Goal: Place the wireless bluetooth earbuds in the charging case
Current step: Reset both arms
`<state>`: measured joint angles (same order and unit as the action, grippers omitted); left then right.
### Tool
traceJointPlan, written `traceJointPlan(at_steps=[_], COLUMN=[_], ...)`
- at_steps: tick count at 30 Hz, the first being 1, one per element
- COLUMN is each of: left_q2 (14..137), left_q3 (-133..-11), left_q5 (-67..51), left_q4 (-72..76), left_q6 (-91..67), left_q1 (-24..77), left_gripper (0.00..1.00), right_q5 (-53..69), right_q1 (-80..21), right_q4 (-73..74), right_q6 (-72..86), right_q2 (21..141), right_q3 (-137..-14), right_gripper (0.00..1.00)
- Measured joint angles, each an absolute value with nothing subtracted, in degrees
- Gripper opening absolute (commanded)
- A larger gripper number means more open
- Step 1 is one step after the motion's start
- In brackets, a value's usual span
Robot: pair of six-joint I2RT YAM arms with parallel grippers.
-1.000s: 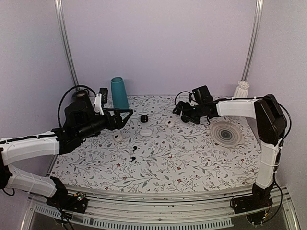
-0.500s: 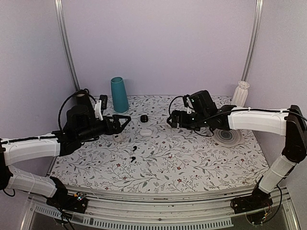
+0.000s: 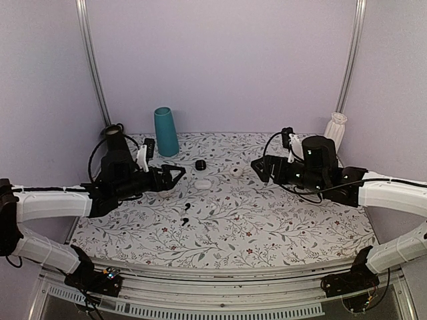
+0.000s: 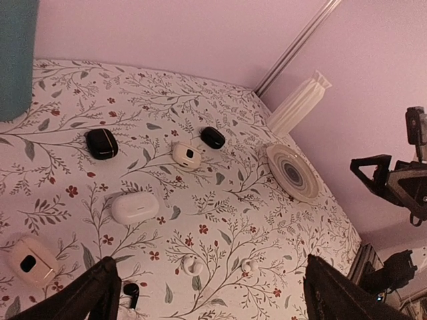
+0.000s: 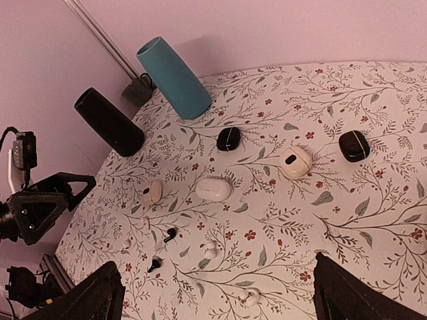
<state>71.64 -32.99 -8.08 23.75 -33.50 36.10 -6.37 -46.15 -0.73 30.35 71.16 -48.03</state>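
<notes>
Plainly, both sets of jaws stand spread wide with nothing between them. The left gripper and the right gripper hover over the table, facing each other. Between them, nearer the left one, the case lies shut on the flowered top. White earbuds lie loose toward the front, near black earbuds.

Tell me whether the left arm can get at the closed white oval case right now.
Probably yes. The left gripper hangs open just left of the white oval case, nothing lying between them in the top view; the black case sits farther back, off that line.
</notes>
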Motion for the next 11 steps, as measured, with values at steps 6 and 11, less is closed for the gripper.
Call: traceJointPlan(at_steps=[6,11], left_q2=[72.0,72.2], left_q3=[-33.0,-33.2], left_q5=[-6.4,-5.1], left_q4=[24.6,24.6], left_q6=[-33.5,-33.1], left_q1=[36.5,36.9], left_gripper=[0.96,0.96], right_q5=[-9.6,-12.2], right_q1=[-46.2,-46.2], right_q4=[-3.1,-3.7], right_q6=[30.2,29.2], right_q2=[68.6,68.6], right_q3=[-44.7,-43.6], right_gripper=[0.99,0.99])
